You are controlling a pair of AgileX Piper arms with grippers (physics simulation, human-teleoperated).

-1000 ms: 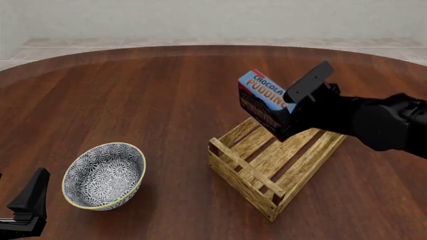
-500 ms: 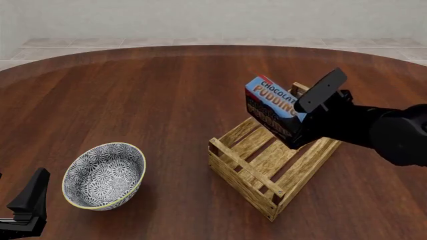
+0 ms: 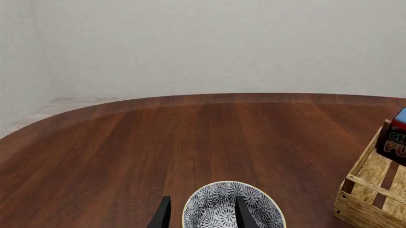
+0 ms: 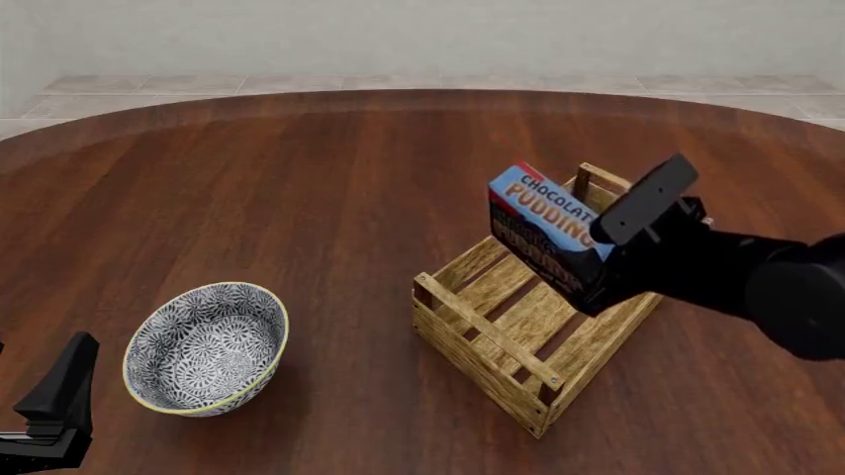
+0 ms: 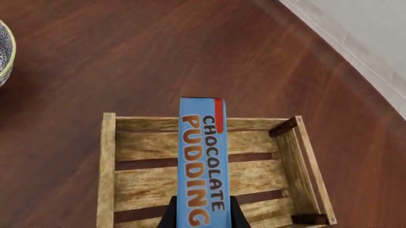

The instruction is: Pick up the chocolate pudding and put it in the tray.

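The chocolate pudding (image 4: pixel 544 228) is a small carton with a blue top, held tilted just above the middle of the tray (image 4: pixel 492 334), a light wooden slatted crate. My right gripper (image 4: pixel 577 262) is shut on the carton's near end. In the right wrist view the carton (image 5: pixel 203 166) sticks out from the right gripper (image 5: pixel 201 219) over the crate's slats (image 5: pixel 140 147). My left gripper (image 4: pixel 53 406) is open and empty at the near left edge. In the left wrist view the left gripper (image 3: pixel 203 217) points toward the bowl, with the crate (image 3: pixel 368 190) and the carton (image 3: pixel 393 140) at the edge.
A blue-white patterned bowl (image 4: pixel 208 348) stands left of the crate, close in front of my left gripper; it also shows in the left wrist view (image 3: pixel 231 206). The round brown table (image 4: pixel 264 198) ends at a tiled floor and a pale wall behind.
My right gripper has carried the pudding down and a little to the right, lower over the crate. The left arm, bowl and crate have not moved.
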